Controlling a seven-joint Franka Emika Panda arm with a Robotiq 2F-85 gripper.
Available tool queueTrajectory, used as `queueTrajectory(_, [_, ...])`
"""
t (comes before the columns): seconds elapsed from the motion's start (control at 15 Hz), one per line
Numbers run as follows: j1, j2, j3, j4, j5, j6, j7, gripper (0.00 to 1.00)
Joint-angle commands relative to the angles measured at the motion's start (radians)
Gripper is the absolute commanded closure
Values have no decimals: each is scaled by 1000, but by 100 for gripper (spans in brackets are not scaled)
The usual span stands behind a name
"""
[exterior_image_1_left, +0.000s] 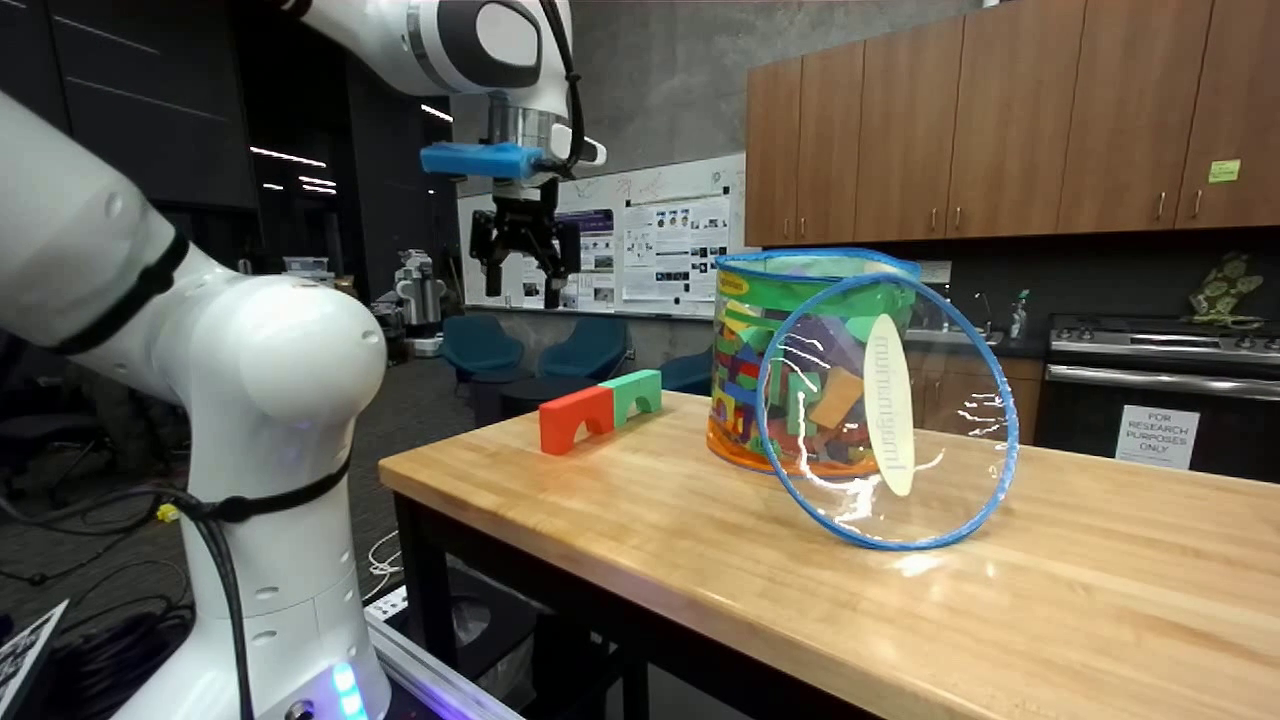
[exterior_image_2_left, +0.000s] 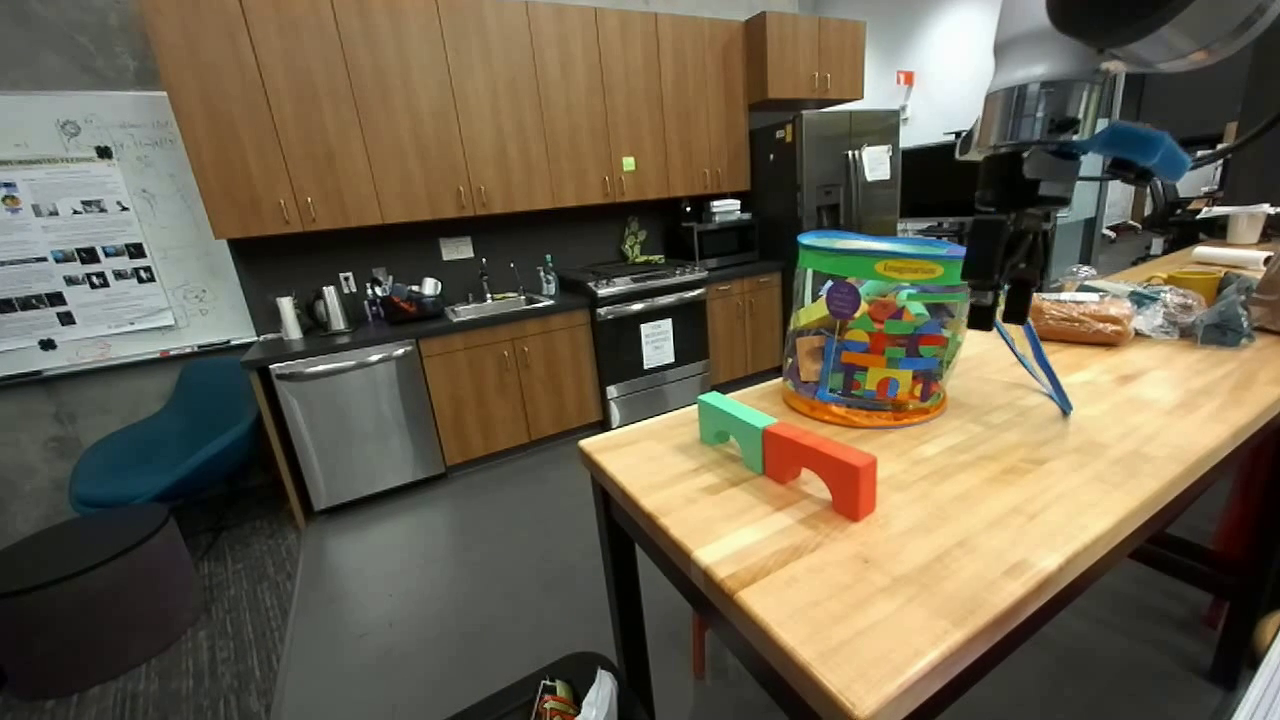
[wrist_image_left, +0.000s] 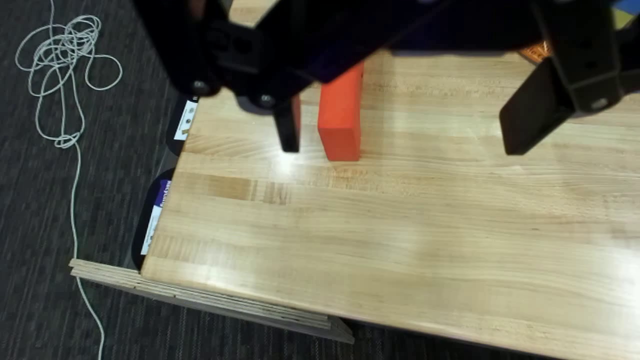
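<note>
The pincer (wrist_image_left: 402, 145) is being held spread wide, well above the red block (wrist_image_left: 341, 112) being supported by the desk (wrist_image_left: 400, 240).

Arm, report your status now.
Gripper open, empty, midair. Red arch block standing end to end with green arch block. Clear tub of blocks nearby, possible obstacle.

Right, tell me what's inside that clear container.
The clear container holds blocks, orange and green ones among them, showing through its side. What looks like a printed panel hides whatever lies behind it, and anything buried deeper can't be seen.
</note>
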Motion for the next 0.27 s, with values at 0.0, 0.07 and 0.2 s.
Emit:
queueTrajectory(0.0, [-37,-88,-85,20,-36,-115,-119,0])
queueTrajectory(0.07, [-44,-95,-110,31,-50,-139,-154,0])
queueTrajectory(0.2, [-44,-78,-83,16,-26,-100,-108,0])
